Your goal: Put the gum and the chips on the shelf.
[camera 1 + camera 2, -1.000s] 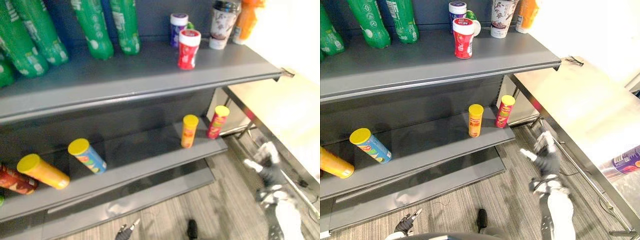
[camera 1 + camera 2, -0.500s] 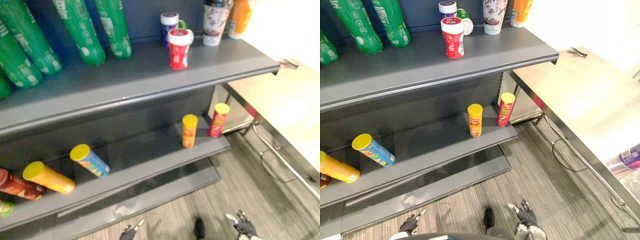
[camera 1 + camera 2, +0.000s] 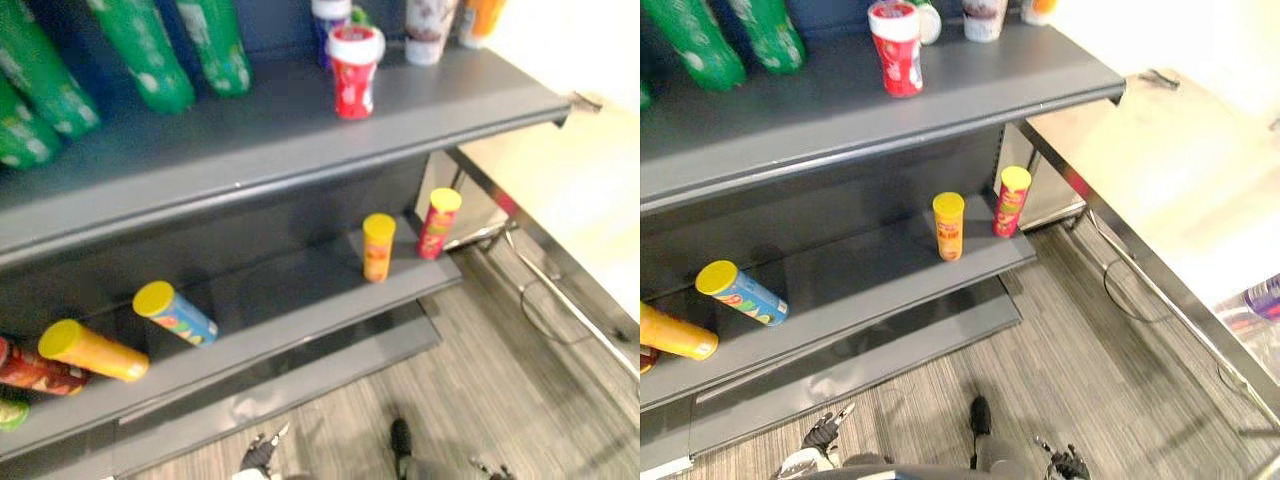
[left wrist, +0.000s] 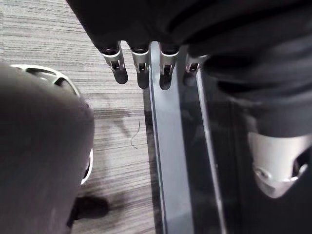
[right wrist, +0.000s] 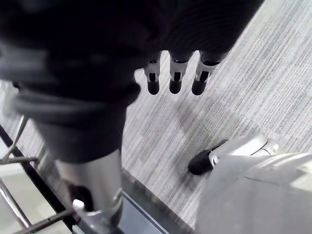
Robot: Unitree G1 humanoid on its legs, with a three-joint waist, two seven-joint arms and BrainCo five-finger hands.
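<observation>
1. Silver, dark-tipped fingers (image 4: 141, 73) of the left hand (image 3: 823, 434) hang straight and slightly apart, holding nothing; under their tips are the grey striped floor (image 3: 1080, 380) and the shelf unit's metal base rail (image 4: 168, 170).
2. The fingers (image 5: 175, 78) of the right hand (image 3: 1067, 464) are likewise straight and spread, empty, with only floor below their tips.
3. The red gum jar (image 3: 895, 48) stands upright on the upper shelf (image 3: 940, 110), far above and well ahead of both sets of fingers, nearer the left ones than the right.
4. The orange chips can (image 3: 949, 226) and the red chips can (image 3: 1011, 201) stand upright near each other on the lower shelf (image 3: 860, 280), above and ahead of the fingers, roughly between the two hands and well apart from both.
5. A blue can (image 3: 740, 292) and a yellow can (image 3: 675, 335) stand upright on that same shelf, out beyond the left fingers' outer side.
6. Green bottles (image 3: 690, 45) stand on the upper shelf, high over the left fingers.
7. The steel counter (image 3: 1140, 170) runs ahead of and outward from the right fingers, well apart from them.
</observation>
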